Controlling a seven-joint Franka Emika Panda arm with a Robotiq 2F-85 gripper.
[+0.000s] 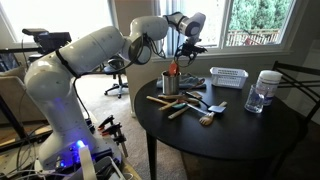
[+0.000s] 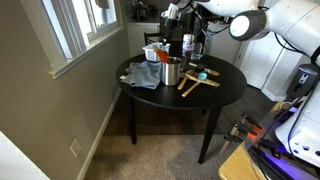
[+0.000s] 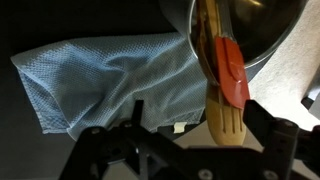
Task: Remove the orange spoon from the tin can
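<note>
The tin can [image 1: 170, 84] stands on the round black table [image 1: 240, 130], also seen in an exterior view [image 2: 171, 71]. The orange spoon [image 1: 173, 68] stands in it and sticks out above the rim; it also shows in an exterior view [image 2: 163, 56]. In the wrist view the can [image 3: 250, 25] is at the top right, with the orange spoon [image 3: 232, 72] lying over a pale wooden slotted utensil [image 3: 225, 125] in the same can. My gripper [image 3: 200, 125] is open just above them, with both utensil tips below its fingers. It hangs over the can in both exterior views [image 1: 186, 47] [image 2: 172, 28].
A light blue cloth [image 3: 100, 75] lies beside the can [image 2: 143, 76]. Loose wooden utensils [image 1: 185, 103] lie on the table. A white slatted basket [image 1: 228, 76] and a clear jar with a white lid [image 1: 264, 90] stand further along, near the window.
</note>
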